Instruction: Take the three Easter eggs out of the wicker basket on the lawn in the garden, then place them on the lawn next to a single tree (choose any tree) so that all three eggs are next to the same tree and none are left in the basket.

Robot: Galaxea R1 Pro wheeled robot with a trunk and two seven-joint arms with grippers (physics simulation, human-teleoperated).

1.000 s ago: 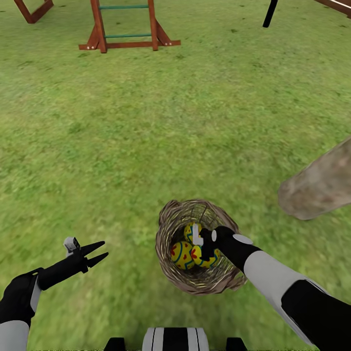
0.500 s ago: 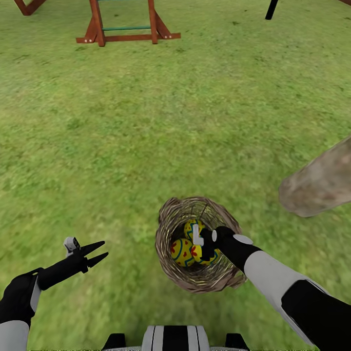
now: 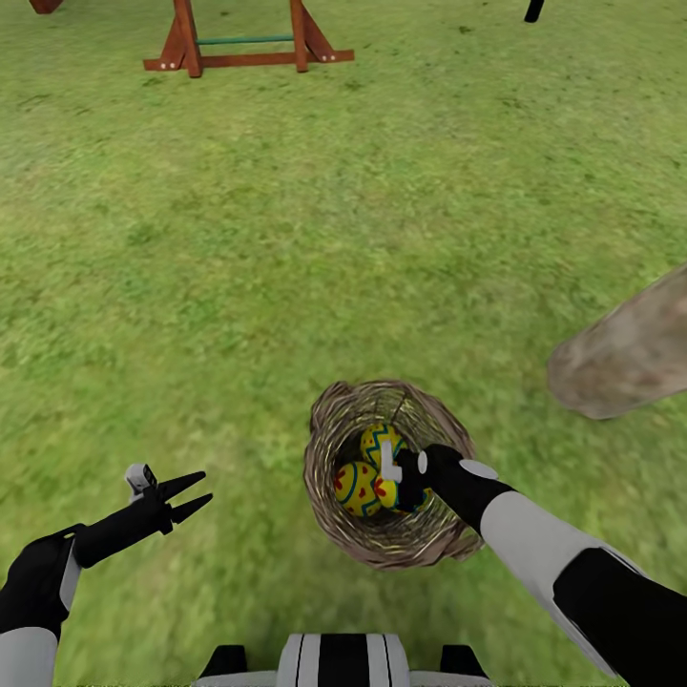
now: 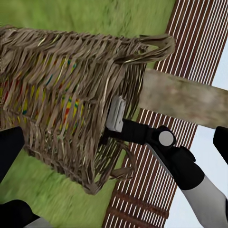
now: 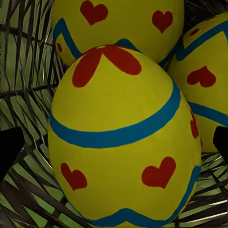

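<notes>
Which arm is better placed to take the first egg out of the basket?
The right: its claw is already inside the wicker basket, open around an egg. The left claw hangs over lawn beside it.

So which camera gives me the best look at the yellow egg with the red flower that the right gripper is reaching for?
The right wrist view: the yellow egg with blue bands and a red flower sits large and centred between the fingertips at the picture's edges. The head view shows it small inside the brown wicker basket, partly behind the right gripper. The left wrist view shows only colour through the weave.
</notes>
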